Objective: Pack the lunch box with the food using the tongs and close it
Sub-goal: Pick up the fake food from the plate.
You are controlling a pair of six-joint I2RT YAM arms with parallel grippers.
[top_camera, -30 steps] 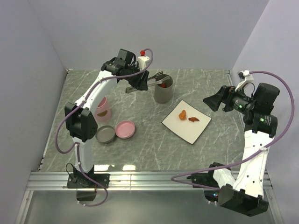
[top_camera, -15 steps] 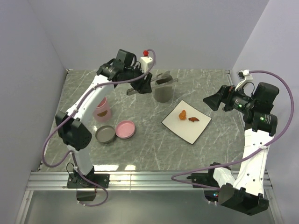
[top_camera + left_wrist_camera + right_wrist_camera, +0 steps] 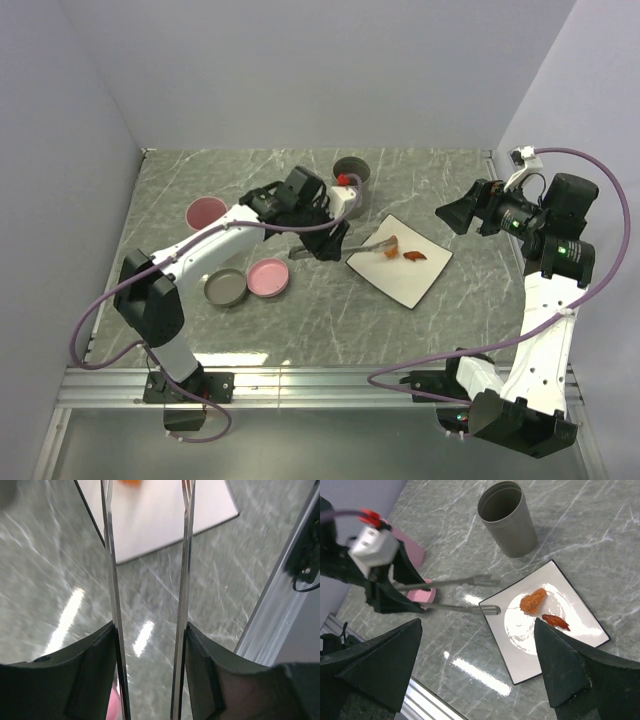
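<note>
My left gripper (image 3: 325, 243) is shut on the tongs (image 3: 365, 245), slim grey metal ones. Both tong arms (image 3: 111, 580) run between my black fingers (image 3: 215, 675) and stand apart. Their tips reach over the left edge of the white square plate (image 3: 400, 285), just short of the food. An orange-brown fried piece (image 3: 391, 245) and a red sausage piece (image 3: 414, 256) lie on the plate; the orange piece (image 3: 532, 601) is beside the tong tips (image 3: 490, 610). The pink round lunch box (image 3: 207, 211) stands uncovered at the left. My right gripper (image 3: 455, 215) hangs open above the plate's right side, holding nothing.
A grey cup (image 3: 352, 170) stands behind the plate. A pink lid (image 3: 268, 277) and a grey round lid (image 3: 226, 288) lie side by side in front of the lunch box. The table's metal front rail (image 3: 320, 385) runs along the near edge.
My left arm has lifted the tongs out of the grey cup and swung them down and forward to the plate's left edge. The right arm has not moved.
</note>
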